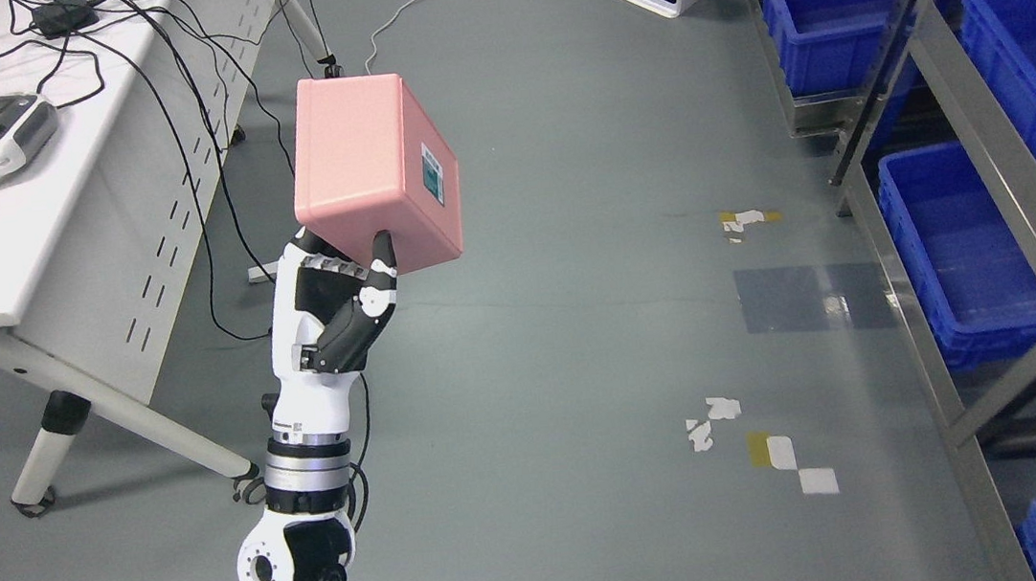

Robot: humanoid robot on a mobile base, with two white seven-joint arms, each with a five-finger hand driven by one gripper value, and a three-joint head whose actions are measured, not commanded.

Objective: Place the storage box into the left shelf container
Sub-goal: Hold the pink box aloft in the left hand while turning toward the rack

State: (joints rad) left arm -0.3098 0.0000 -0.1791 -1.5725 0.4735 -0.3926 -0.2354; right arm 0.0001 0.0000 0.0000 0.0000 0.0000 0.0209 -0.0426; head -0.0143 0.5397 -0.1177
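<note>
Left hand (340, 295): fingers clamped on the lower edge of the pink storage box (373, 169), held tilted above the floor, well apart from the blue shelf containers (960, 282). Advisable: keep the grip firm, level the box before lowering.

1. A pink, smooth-sided plastic storage box (375, 171) with rounded edges is being held up in the air above the grey floor, tilted.
2. A small teal-and-white label is showing on its right-facing side.
3. Blue open-topped plastic shelf containers (957, 254) are sitting in the metal shelf at the right, well apart from the box.
</note>
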